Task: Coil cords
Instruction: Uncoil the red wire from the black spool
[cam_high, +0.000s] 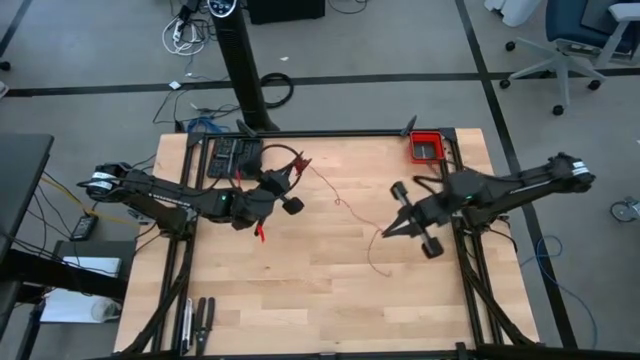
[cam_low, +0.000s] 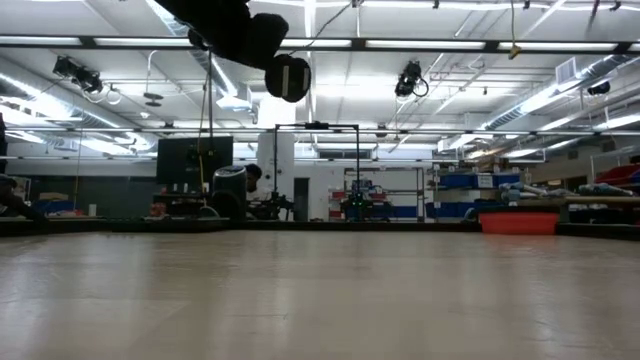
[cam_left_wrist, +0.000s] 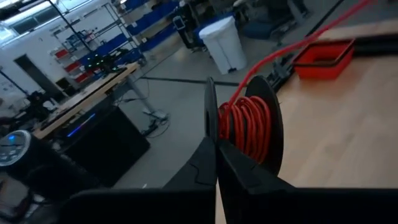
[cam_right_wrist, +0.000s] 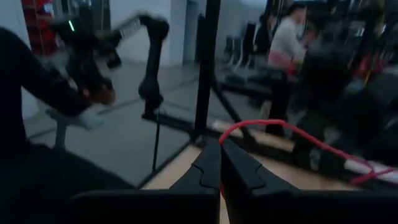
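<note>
Part of the cord (cam_left_wrist: 245, 124) was coiled in the closed left claw (cam_left_wrist: 216, 163); the closed right claw (cam_right_wrist: 220, 169) pinched the slack left over the middle of the table

Ceiling strip lights (cam_low: 420, 43) glare brightly over the low view; the right wrist view looks motion-blurred, perhaps dim.

Table (cam_high: 330, 290) — pale wood, smooth; cord (cam_left_wrist: 249, 121) — glossy.

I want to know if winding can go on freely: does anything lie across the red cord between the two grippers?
Nothing visible does. The red cord runs over bare table from the left gripper to the right gripper.
</note>
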